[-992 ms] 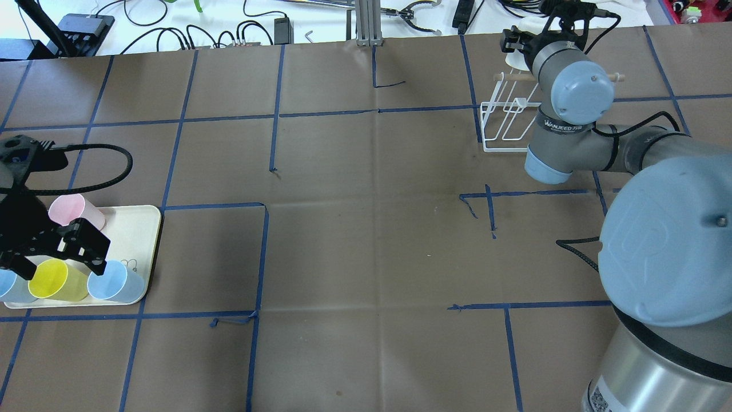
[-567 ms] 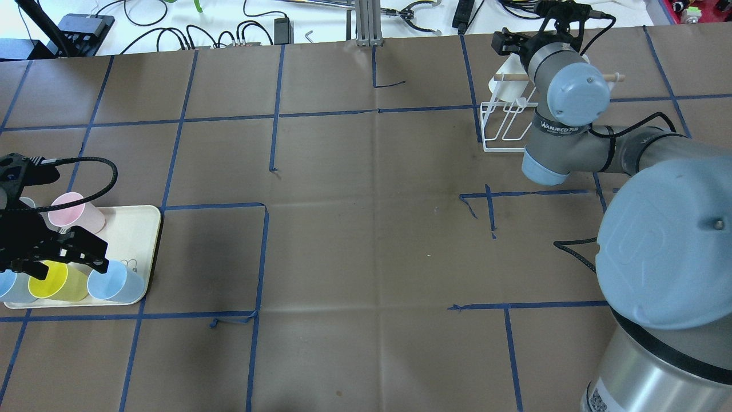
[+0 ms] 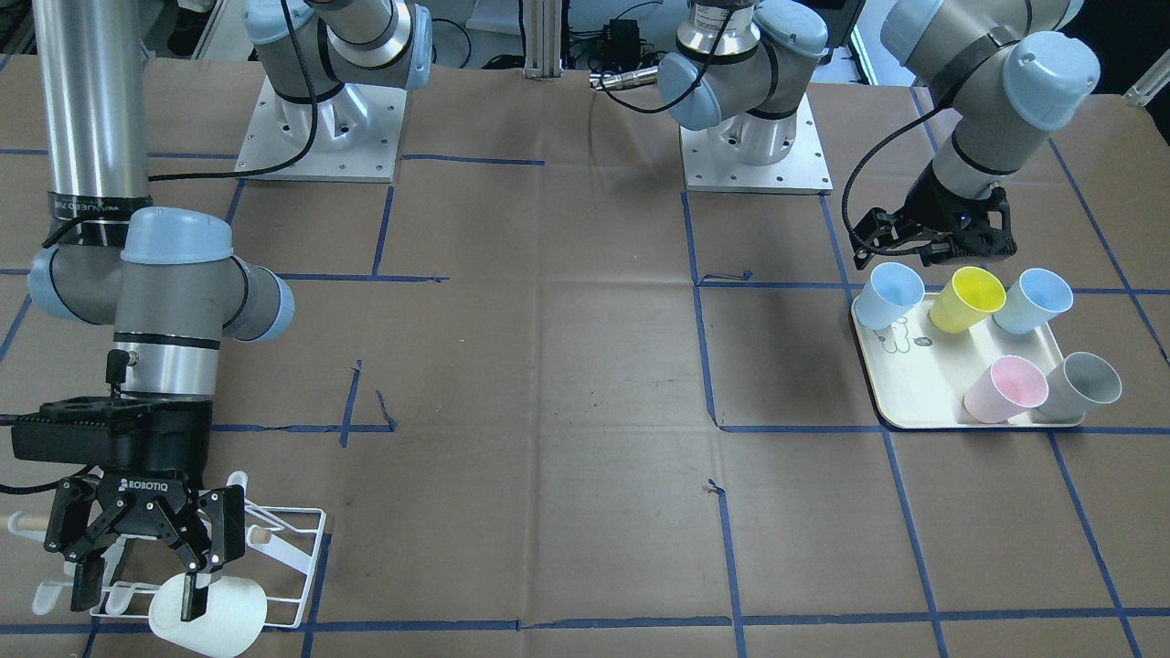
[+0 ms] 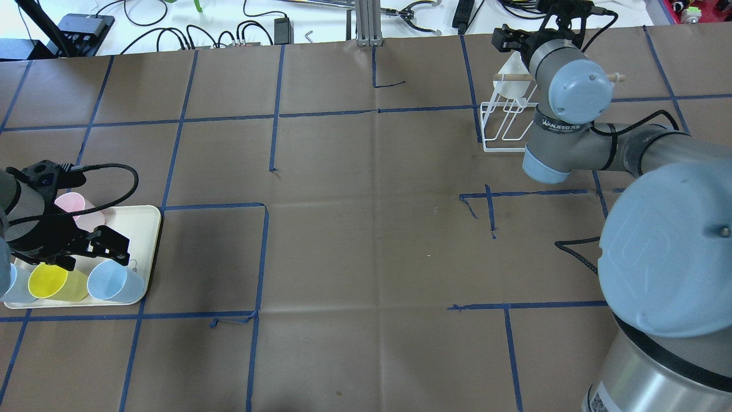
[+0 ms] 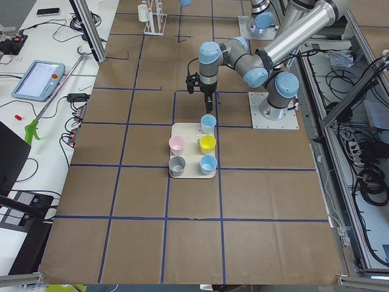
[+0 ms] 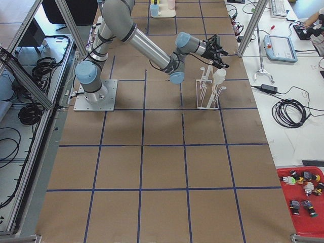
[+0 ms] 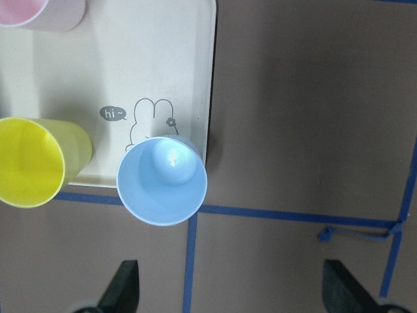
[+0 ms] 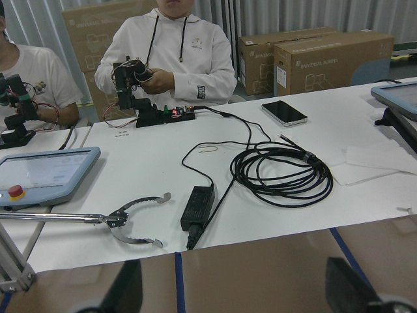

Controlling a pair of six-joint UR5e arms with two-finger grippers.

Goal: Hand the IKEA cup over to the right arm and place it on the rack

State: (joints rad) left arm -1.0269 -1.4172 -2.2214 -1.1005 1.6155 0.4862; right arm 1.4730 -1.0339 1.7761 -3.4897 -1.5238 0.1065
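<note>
A white IKEA cup (image 3: 212,623) lies tilted on the far end of the white wire rack (image 3: 294,546), under its wooden rod (image 4: 516,76). The same cup (image 4: 508,86) shows from overhead and from the right side (image 6: 219,76). The right arm's gripper (image 3: 139,599) hangs over the rack, open, with one fingertip (image 3: 192,603) at the cup's rim; whether they touch I cannot tell. Its wrist view shows nothing between the fingers. My left gripper (image 3: 928,249) hovers open over the cream tray (image 3: 900,388), above a blue cup (image 7: 163,182) and a yellow cup (image 7: 36,163).
The tray (image 4: 144,224) also carries a second blue cup (image 3: 1033,300), a pink cup (image 3: 1005,388) and a grey cup (image 3: 1083,384). Beyond the table's far edge are cables (image 8: 280,173), a teach pendant (image 8: 45,173) and seated people (image 8: 179,55).
The white cup went down from beside the right gripper onto the rack under the rod. The left gripper shifted and turned over the tray.
</note>
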